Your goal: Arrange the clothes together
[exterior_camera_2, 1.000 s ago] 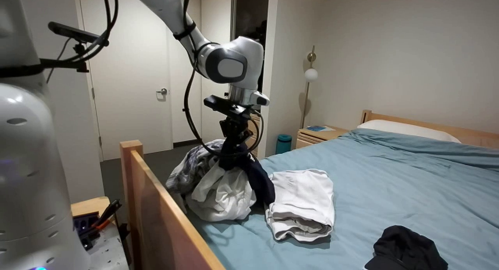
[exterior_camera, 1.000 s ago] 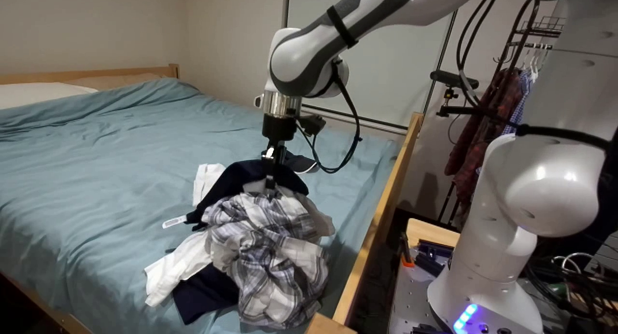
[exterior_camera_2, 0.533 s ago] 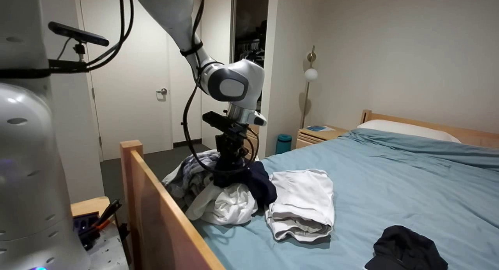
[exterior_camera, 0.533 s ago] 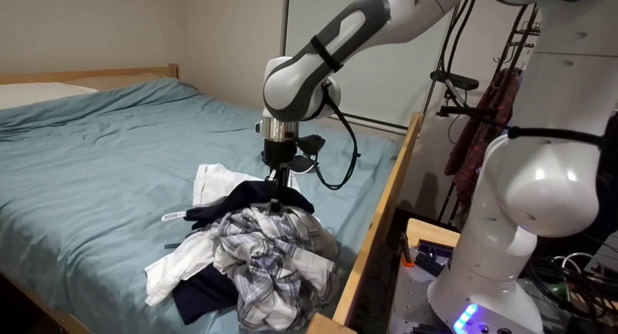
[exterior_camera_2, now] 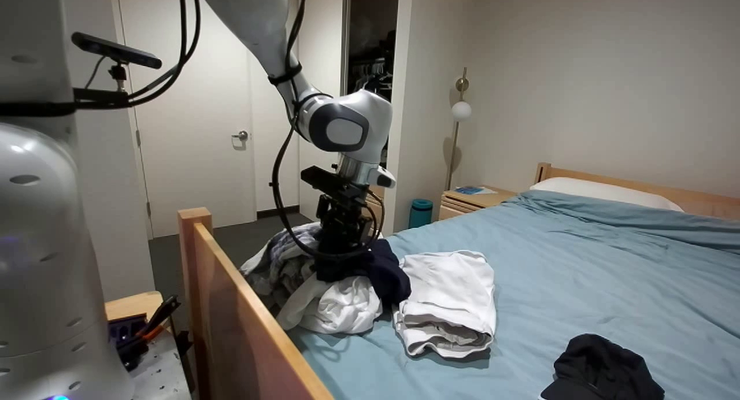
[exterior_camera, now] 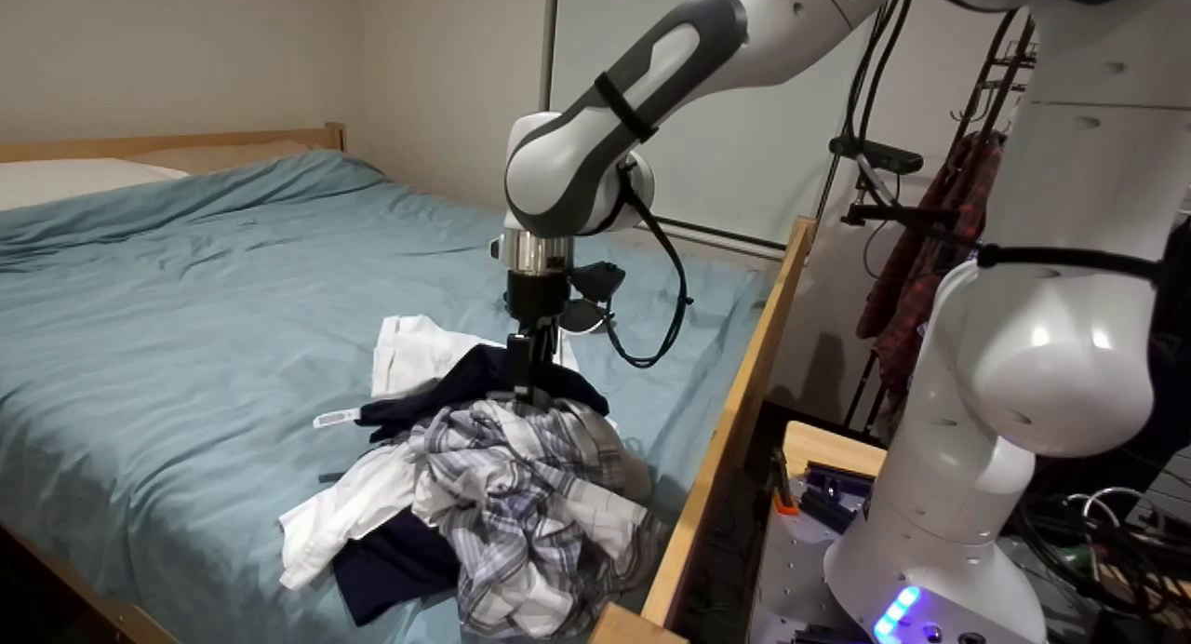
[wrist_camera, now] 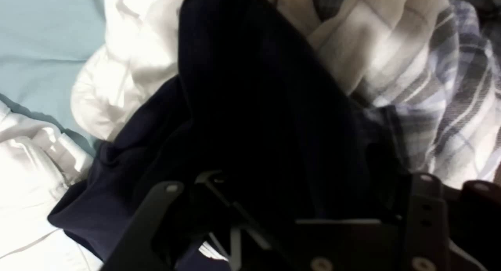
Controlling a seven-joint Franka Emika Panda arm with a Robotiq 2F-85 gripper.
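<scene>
The clothes lie heaped on the bed: a grey-and-white plaid garment [exterior_camera: 535, 523], a dark navy garment [exterior_camera: 447, 388] draped behind it, and a crumpled white one [exterior_camera_2: 350, 307]. White cloth [exterior_camera: 358, 509] and more navy cloth [exterior_camera: 395, 570] stick out at the heap's near side. A folded white garment [exterior_camera_2: 445, 290] lies flat against the heap's edge. My gripper [exterior_camera: 530, 388] points straight down into the top of the heap. In the wrist view the jaws stand wide apart, with loose navy fabric [wrist_camera: 250, 87] below and between them; the fingertips are hard to make out against it.
The wooden footboard [exterior_camera_2: 243, 319] rises close beside the heap. A black cap [exterior_camera_2: 601, 368] lies apart on the teal sheet [exterior_camera: 205, 346]. Dark red garments [exterior_camera: 944, 244] hang on a rack behind the arm's base. A cable [exterior_camera: 665, 244] loops beside the wrist.
My gripper has come down with the bunched navy and plaid cloth, which has settled lower and slumped towards the footboard. Then the jaws have spread apart. The folded white garment has stayed put.
</scene>
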